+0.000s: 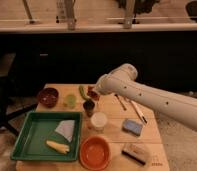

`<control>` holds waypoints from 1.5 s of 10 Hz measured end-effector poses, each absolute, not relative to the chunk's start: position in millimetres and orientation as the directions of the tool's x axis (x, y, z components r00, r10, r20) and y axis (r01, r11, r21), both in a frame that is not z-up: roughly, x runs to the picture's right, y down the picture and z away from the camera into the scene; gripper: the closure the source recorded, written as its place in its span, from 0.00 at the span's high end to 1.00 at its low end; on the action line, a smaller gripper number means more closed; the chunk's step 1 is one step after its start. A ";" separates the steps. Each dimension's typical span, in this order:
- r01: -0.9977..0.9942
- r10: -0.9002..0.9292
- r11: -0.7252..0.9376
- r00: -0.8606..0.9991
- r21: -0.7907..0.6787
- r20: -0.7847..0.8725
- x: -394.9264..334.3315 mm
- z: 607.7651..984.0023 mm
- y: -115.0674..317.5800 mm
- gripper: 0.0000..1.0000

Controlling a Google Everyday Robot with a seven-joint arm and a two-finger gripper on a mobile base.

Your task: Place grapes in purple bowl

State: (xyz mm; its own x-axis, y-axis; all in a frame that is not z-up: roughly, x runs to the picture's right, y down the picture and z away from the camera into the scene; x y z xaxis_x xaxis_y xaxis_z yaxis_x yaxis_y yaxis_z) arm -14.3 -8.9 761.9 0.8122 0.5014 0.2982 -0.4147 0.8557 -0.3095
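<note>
The grapes (89, 106) are a small dark cluster held in my gripper. The purple bowl (48, 96) sits at the back left of the table and looks empty. My white arm reaches in from the right. Its gripper (95, 91) is at the back middle of the table, next to a reddish-orange fruit (92, 93) that it partly hides. The gripper is well right of the purple bowl.
A green tray (27, 145) at the front left holds a grey cloth (66, 129) and a yellow item (58, 146). An orange bowl (95, 152), white cup (98, 121), blue sponge (132, 126), dark block (136, 152), green items (70, 101) and utensils (134, 107) lie around.
</note>
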 end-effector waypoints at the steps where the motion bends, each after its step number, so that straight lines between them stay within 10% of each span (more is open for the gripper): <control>1: -0.403 0.492 0.861 0.817 -0.311 0.301 -17.9 762.3 -10.6 0.00; 15: -0.233 0.380 0.899 0.837 -0.371 0.393 -51.5 790.1 -53.4 0.00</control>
State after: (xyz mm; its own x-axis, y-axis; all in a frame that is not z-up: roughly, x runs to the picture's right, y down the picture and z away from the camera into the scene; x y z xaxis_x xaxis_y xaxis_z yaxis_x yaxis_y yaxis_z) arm -51.5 -53.4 790.1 0.8374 0.3795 0.3933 -0.2331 0.8989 -0.3711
